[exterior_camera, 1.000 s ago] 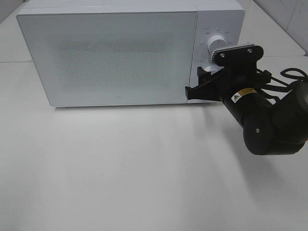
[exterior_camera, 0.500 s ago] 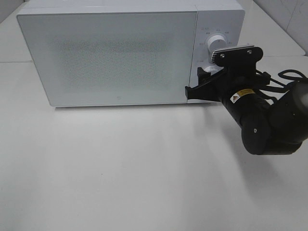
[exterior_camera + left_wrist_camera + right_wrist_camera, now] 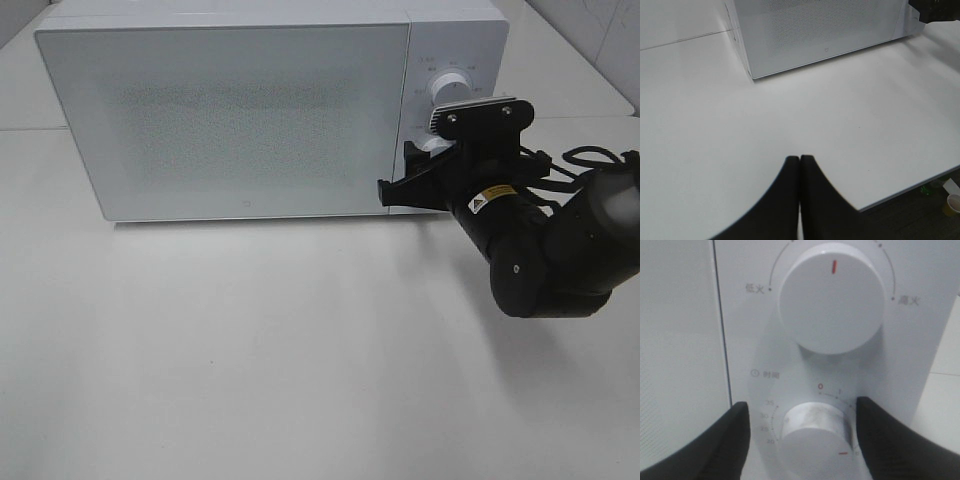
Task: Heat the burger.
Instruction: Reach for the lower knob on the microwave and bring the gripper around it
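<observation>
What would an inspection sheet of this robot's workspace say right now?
Surface: white table, no marks seen.
Job's things: burger not in view; white microwave with its door shut.
Clutter: nothing seen.
End effectors: right end effector open, straddling the lower dial; left end effector shut, above the table.
Cables: black cables behind the right arm.
Surroundings: paper cup below the table's edge.
</observation>
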